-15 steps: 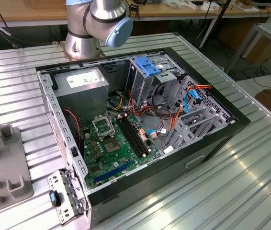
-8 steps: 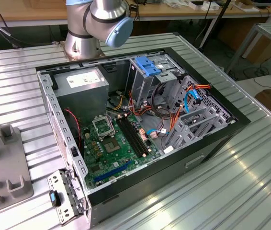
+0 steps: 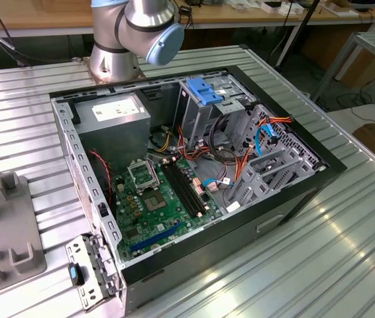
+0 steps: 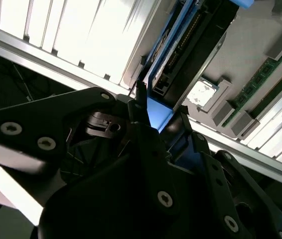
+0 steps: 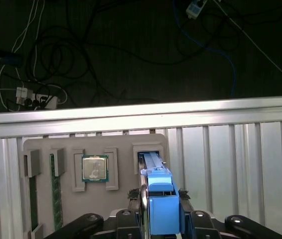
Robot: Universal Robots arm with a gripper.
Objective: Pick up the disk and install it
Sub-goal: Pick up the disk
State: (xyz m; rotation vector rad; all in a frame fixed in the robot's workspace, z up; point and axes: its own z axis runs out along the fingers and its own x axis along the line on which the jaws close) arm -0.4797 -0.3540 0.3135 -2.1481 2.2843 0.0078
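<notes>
The black 2-finger gripper grips the dark disk in bright blue plastic rails, upright in a grey tray slot. It is neither lifted nor installed yet.

Computer case, lid off: open from above. Power supply, upper left inside: tall block. Motherboard, centre: low, room above. Drive cage, upper centre: upright walls; orange and blue cables crowd the space at its right. Arm base, top: just beside the case. Table, lower right: open ribbed surface. Tray, first wrist view: slot occupied by the disk, gripper fingers close against both sides.
</notes>
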